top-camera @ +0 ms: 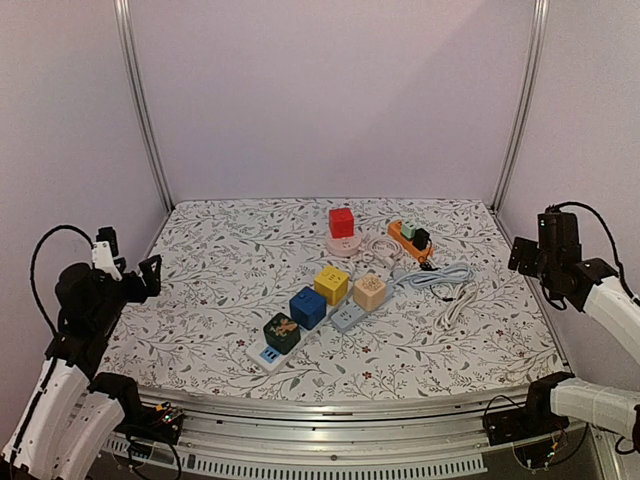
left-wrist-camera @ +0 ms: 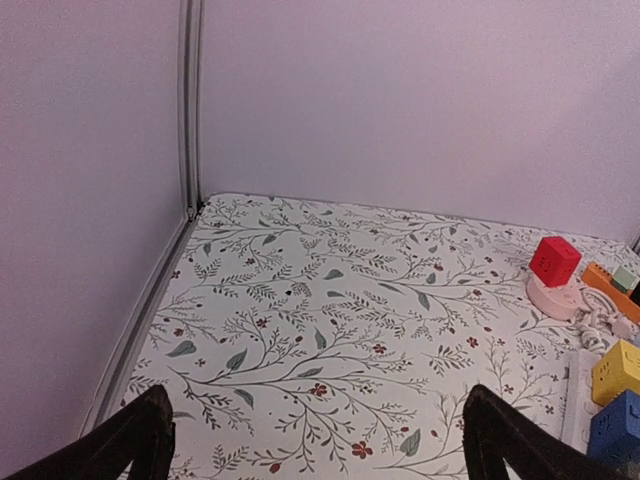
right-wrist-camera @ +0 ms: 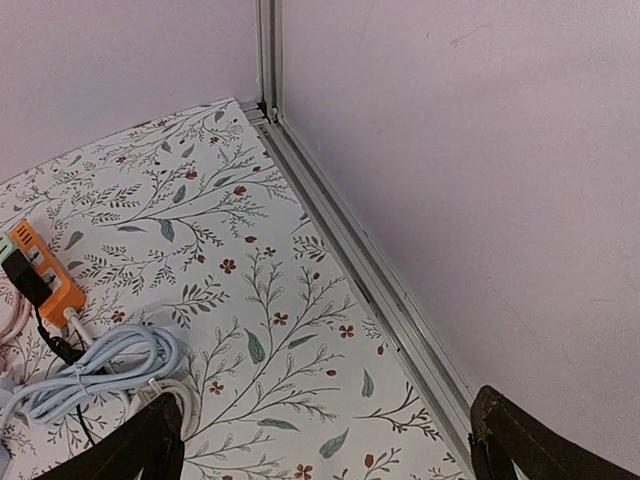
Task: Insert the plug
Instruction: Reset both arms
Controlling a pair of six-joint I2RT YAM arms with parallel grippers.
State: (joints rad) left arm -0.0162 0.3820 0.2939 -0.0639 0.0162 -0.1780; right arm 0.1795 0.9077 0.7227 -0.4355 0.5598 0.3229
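Note:
A white power strip (top-camera: 347,318) lies mid-table carrying a dark green cube (top-camera: 282,331), a blue cube and a yellow cube; a beige cube (top-camera: 369,291) is on a separate grey-blue strip. A red cube (top-camera: 342,222) sits on a pink round socket (top-camera: 345,245). An orange strip (top-camera: 405,240) holds a green and a black plug (top-camera: 421,238). Coiled light-blue cable (top-camera: 437,276) and white cable (top-camera: 460,300) lie beside it; I cannot make out a loose plug. My left gripper (top-camera: 128,262) hangs open over the left edge. My right gripper (top-camera: 532,248) hangs open at the right edge. Both are empty.
The floral table is boxed in by pale walls and metal posts at the back corners. The left wrist view shows bare cloth between its fingers (left-wrist-camera: 140,440), with the red cube (left-wrist-camera: 555,260) far right. A wall rail (right-wrist-camera: 370,270) runs past the right fingers (right-wrist-camera: 510,440).

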